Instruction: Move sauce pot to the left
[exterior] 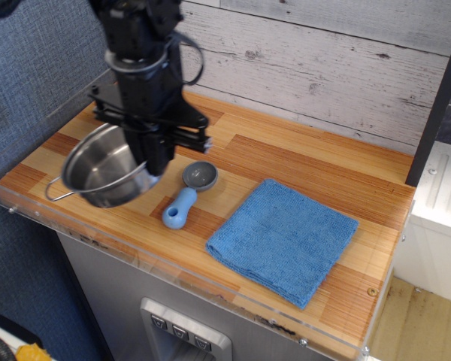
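Note:
The sauce pot (101, 167) is a shiny round steel pot with a thin wire loop handle showing at its left. It hangs tilted over the left part of the wooden counter, near the front edge. My black gripper (152, 159) comes down from above and is shut on the pot's right rim. The arm hides the counter behind it, and the green pepper is out of sight.
A small grey-and-blue scoop (186, 197) lies just right of the pot. A blue cloth (283, 237) lies at the front right. A clear plastic lip (30, 210) runs along the counter's front and left edges. A plank wall stands behind.

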You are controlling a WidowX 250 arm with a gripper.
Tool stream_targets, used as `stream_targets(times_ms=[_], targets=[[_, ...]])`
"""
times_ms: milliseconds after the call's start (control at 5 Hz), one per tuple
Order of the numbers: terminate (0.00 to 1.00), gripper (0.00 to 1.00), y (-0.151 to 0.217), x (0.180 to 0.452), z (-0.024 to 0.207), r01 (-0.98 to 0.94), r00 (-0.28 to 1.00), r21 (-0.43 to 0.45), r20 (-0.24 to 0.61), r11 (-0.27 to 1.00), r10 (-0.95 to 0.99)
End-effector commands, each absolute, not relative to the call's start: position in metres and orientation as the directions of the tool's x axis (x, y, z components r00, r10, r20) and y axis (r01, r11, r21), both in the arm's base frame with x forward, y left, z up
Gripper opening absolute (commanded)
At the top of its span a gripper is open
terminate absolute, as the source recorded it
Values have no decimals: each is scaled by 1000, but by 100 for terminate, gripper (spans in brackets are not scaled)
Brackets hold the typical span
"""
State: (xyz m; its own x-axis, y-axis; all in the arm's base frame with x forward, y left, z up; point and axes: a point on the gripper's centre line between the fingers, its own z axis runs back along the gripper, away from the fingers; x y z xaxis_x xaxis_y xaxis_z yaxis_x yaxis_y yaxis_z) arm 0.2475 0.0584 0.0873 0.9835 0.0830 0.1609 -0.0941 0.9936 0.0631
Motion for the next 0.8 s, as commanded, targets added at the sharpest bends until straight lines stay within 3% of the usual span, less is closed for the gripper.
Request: stream_targets(times_ms=[0,400,600], targets=[[0,0,82,291,86,99,953,132,271,986,-132],[0,0,100,279,85,101,961,92,250,991,-122],[0,0,94,266,100,78,960,115,258,990,-106]])
